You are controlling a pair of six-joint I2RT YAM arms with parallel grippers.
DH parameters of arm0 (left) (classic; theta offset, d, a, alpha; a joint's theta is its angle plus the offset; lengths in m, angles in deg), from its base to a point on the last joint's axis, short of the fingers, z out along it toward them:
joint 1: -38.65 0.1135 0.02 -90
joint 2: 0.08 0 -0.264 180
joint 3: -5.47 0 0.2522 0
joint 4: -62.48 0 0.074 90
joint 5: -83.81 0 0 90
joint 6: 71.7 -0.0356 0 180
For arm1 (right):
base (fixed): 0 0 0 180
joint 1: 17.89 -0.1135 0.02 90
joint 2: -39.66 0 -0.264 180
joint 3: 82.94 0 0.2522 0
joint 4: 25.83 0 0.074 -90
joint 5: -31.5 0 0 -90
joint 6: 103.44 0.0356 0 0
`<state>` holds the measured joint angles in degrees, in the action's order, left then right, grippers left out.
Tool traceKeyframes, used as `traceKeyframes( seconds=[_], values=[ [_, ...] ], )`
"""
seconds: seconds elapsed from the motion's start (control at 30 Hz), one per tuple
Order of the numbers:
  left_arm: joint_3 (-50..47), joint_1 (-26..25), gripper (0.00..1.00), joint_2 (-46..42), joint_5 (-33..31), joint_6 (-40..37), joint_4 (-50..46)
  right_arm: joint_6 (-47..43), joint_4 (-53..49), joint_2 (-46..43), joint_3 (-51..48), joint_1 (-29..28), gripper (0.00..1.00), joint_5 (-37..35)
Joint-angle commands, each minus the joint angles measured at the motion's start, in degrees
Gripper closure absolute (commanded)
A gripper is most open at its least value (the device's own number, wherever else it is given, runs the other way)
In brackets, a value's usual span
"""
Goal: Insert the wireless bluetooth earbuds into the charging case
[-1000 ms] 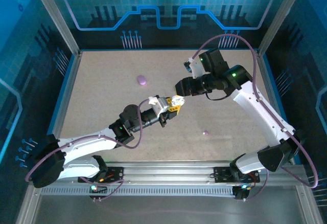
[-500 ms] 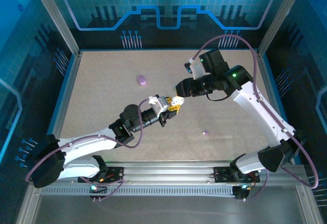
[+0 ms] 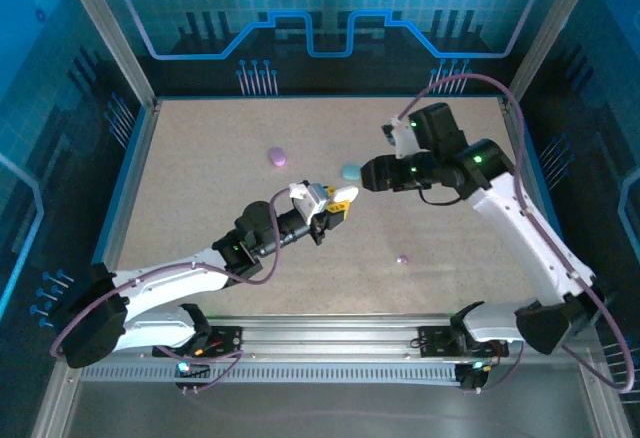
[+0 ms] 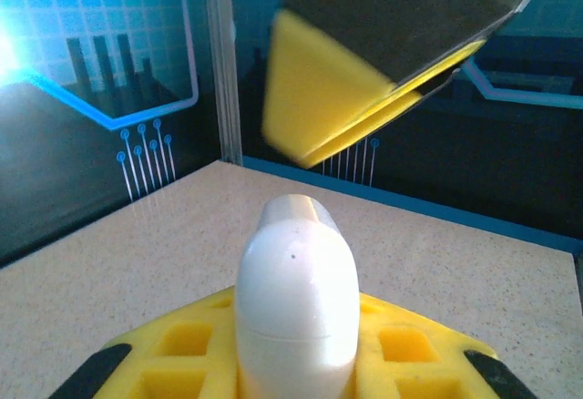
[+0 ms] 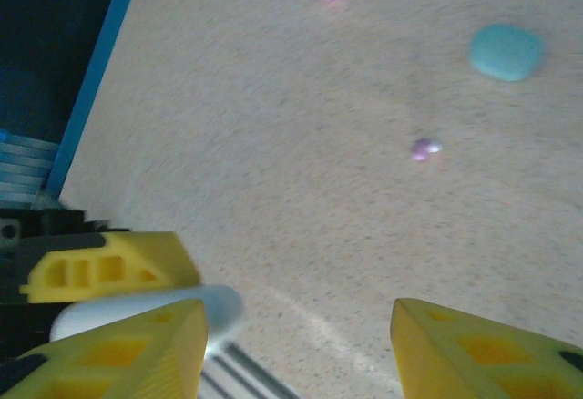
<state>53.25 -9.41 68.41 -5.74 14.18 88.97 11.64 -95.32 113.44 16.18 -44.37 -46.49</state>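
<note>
Left tool (image 3: 338, 206) clenched on the white case (image 4: 296, 299) over the mid-worktop (image 3: 200, 218). The case's lower end is cut off and its inside is hidden. Right tool (image 5: 299, 319) released, fingers spread; its wrist view is blurred. Purple earbud (image 3: 402, 258) lies on open worktop toward the near edge. Teal case (image 3: 350, 171) lies just beside the right tool, purple case (image 3: 278, 157) behind and to the left, both well clear of the walls.

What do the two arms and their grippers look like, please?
The left arm and right arm have white links, black joints and small green lights. A purple cable loops along each. The left gripper and right gripper have chunky yellow fingers with hollow cells.
</note>
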Motion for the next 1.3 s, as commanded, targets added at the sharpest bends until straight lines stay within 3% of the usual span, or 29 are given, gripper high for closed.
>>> traceKeyframes(
  seconds=[0.0, 0.27, 0.53, 0.83, 1.27],
  values=[
    [3.51, 2.06, 0.77, -0.28, -0.62, 7.52, -5.54, 3.82, 2.85, -5.13, -4.64, 4.49, 0.42, -5.4],
    [18.43, 5.01, 0.73, 11.01, 9.68, 19.75, -28.18, 7.7, 7.65, -11.07, -14.25, 13.56, 0.41, 0.29],
    [34.89, 5.23, 0.74, 31.0, 18.23, 31.23, -37.45, 7.62, 9.14, -10.51, -17.81, 16.8, 0.42, 5.21],
    [48.71, 5.32, 0.74, 47.5, 18.01, 40.34, -45.04, 6.37, 9.22, -10.8, -20.68, 19.24, 0.42, 7.99],
    [62.14, 6.44, 0.74, 60.26, 15.94, 44.63, -54.55, 5.97, 10.2, -10.98, -23.36, 22.24, 0.42, 10.83]
  ],
)
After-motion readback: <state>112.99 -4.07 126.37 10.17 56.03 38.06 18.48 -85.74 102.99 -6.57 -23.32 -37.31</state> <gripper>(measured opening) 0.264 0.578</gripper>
